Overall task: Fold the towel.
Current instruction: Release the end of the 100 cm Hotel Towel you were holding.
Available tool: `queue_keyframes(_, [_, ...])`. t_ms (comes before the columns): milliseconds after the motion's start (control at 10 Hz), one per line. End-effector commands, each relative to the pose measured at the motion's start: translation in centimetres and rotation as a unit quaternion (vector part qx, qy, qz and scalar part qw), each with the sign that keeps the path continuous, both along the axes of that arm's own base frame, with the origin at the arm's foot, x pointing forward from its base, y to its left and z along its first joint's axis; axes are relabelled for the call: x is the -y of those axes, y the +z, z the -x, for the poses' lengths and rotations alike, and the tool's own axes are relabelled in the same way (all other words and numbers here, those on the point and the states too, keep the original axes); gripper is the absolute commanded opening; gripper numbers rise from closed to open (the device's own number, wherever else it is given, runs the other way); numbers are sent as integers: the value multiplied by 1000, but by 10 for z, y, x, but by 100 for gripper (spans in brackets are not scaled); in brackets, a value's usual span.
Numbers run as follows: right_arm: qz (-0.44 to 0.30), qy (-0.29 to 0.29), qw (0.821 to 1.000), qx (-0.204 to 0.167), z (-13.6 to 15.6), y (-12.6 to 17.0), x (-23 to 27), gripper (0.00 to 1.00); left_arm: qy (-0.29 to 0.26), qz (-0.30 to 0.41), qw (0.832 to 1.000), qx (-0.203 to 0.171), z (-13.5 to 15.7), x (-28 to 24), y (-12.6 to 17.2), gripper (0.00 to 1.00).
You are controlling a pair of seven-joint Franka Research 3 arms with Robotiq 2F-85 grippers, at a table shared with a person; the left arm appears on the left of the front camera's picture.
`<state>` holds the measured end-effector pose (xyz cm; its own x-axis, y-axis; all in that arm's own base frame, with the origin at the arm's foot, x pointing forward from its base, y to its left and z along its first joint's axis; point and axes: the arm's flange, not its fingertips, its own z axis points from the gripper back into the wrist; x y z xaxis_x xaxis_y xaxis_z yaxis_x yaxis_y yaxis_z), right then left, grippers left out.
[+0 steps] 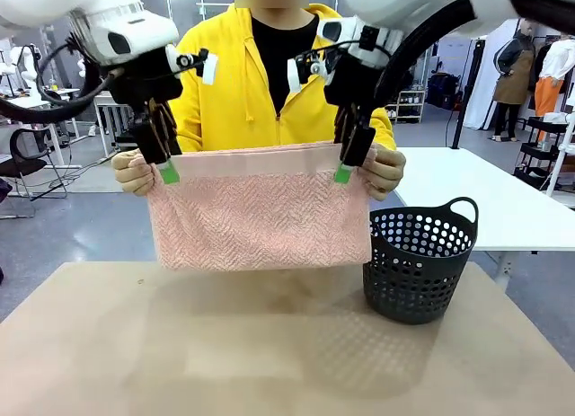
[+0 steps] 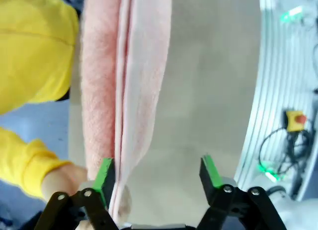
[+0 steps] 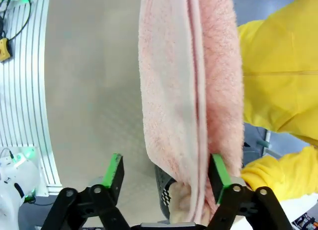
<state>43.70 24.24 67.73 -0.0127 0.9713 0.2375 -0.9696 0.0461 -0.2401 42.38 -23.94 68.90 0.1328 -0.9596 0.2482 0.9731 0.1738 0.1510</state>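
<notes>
Standing nearest, right of centre on the tan table (image 1: 269,362): one black perforated basket (image 1: 418,272). Mid-frame beyond it, the towel (image 1: 260,214), salmon-pink, hangs doubled. At its upper corners, left gripper (image 2: 156,173) and right gripper (image 3: 166,173), each spread wide, with the cloth between the fingers against one green pad. Farthest, a person's hands (image 1: 133,173) pinch both corners.

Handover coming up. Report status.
Left gripper open, right gripper open, one at each top corner of the towel. It hangs doubled from the person's hands. Basket close by its right end.
</notes>
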Motion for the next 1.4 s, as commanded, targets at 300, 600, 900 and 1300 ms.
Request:
queue_keyframes(300, [-174,-251,952,-10,51,41,72,100,282,134,949,38,57,-63,44,100])
queue_keyframes(600, [-230,-382,895,29,86,34,91,100,408,188,888,94,96,-95,36,100])
queue_keyframes(900, [-259,-395,881,29,88,33,99,100,387,193,895,109,93,-99,35,100])
queue_keyframes(1300, [-247,-384,889,25,87,45,104,100,396,205,891,81,95,-103,47,100])
